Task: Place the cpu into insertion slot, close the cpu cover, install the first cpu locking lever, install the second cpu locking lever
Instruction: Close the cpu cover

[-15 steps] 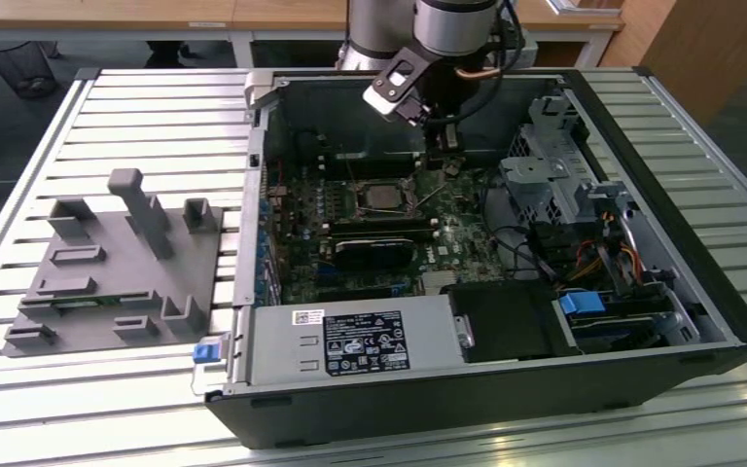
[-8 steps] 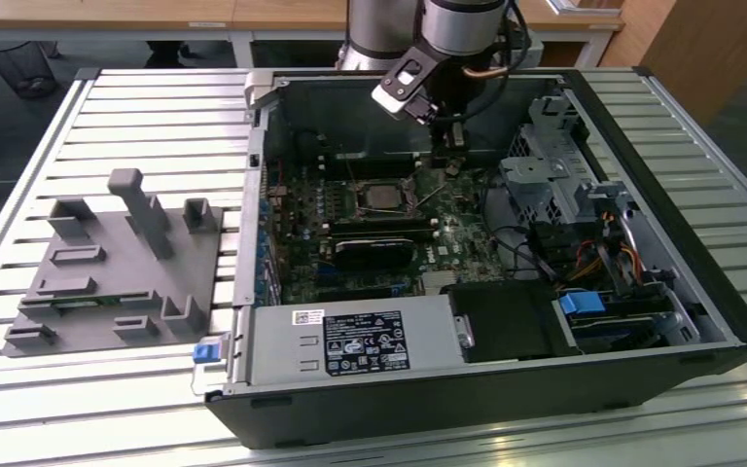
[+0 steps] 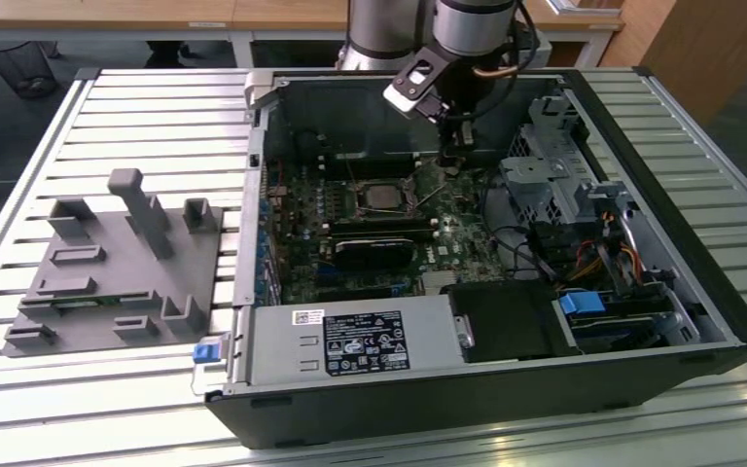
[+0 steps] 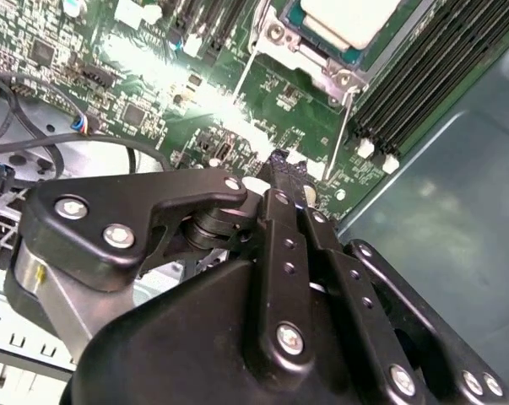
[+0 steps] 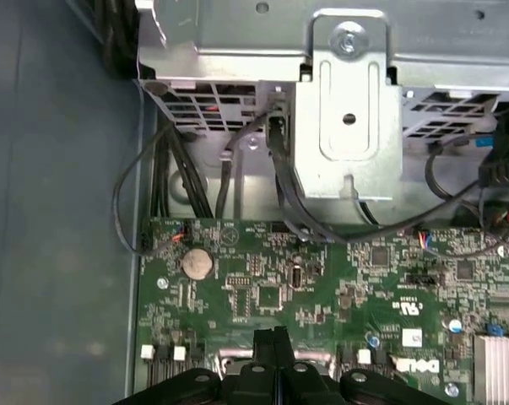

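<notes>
The cpu (image 4: pixel 349 15) is seen seated in the insertion slot (image 3: pixel 380 197), near the middle of the green motherboard (image 3: pixel 445 229) inside the open computer case (image 3: pixel 724 321). The cpu cover (image 4: pixel 309 61) appears to be lying down around it, though whether it sits fully flat cannot be told. 2 thin wire locking levers (image 4: pixel 343 126) are seen reaching out from the socket over the board, apparently not latched. The tool (image 4: pixel 281 162) is held low just beside the slot, on the side toward the board's edge at the drive cage (image 5: pixel 347 110), with its fingers pressed together and nothing gripped between them. The main risk is judged to lie in that closed tip: a springy wire lever pushed with it could slip off and snap back, and the tip could then be driven into the small parts soldered on the board close below. If a lever were hooked while the cover sat askew, the cpu could be pressed unevenly onto the slot's contacts. The black cables (image 5: pixel 279 173) at the board's cage-side edge could be snagged if the wrist were swung that way.
</notes>
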Action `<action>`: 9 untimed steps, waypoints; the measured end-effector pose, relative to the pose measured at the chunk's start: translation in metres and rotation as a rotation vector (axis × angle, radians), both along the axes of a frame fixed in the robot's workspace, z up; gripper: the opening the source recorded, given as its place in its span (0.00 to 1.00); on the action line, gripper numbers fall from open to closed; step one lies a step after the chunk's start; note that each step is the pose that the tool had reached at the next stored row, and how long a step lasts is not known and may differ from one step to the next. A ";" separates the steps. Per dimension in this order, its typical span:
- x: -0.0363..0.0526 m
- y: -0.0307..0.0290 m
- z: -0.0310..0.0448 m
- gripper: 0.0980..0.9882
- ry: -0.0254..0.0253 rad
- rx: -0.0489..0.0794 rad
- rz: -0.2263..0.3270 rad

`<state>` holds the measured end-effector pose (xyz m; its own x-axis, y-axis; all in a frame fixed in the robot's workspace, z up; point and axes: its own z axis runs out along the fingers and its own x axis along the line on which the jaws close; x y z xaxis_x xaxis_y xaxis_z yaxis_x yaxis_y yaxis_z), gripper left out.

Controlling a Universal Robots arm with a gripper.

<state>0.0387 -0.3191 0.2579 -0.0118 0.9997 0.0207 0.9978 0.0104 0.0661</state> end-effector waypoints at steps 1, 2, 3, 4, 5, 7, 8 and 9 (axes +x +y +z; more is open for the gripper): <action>0.0012 0.0003 -0.0004 0.01 0.0000 0.000 0.000; 0.0030 0.0005 -0.0008 0.01 0.0000 0.000 0.000; 0.0041 0.0005 -0.0010 0.01 0.0002 0.000 0.000; 0.0052 0.0005 -0.0011 0.01 0.0002 0.000 0.000; 0.0061 0.0005 -0.0012 0.01 0.0003 0.000 0.000; 0.0084 0.0005 -0.0015 0.01 0.0005 0.000 0.000; 0.0096 0.0006 -0.0017 0.01 0.0007 0.000 0.000; 0.0108 0.0006 -0.0020 0.01 0.0009 0.000 0.000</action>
<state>0.0495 -0.3186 0.2558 -0.0117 0.9997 0.0206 0.9978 0.0103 0.0653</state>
